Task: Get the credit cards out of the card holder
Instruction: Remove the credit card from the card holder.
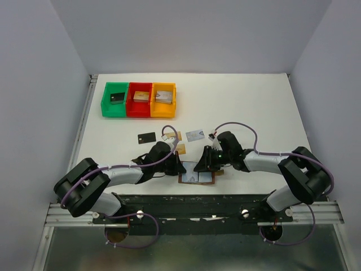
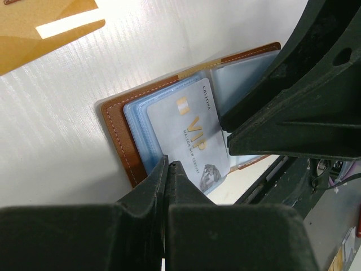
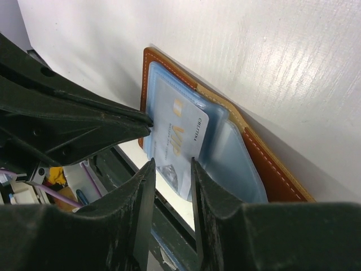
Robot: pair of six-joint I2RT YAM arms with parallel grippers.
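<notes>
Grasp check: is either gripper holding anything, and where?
Nothing clamped: right gripper, jaws open, straddles an edge of the silver VIP card; left gripper shut, apparently empty.

Both arms reach inward, wrists low, tips nearly meeting. The left gripper [image 2: 167,166] is pinched tight; the right gripper [image 3: 173,166] holds its fingers [image 3: 144,189] apart.

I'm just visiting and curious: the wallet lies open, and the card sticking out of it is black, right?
Not quite. The wallet does lie open, but the card sticking out of it is silvery pale blue, not black, as the left wrist view shows.
</notes>
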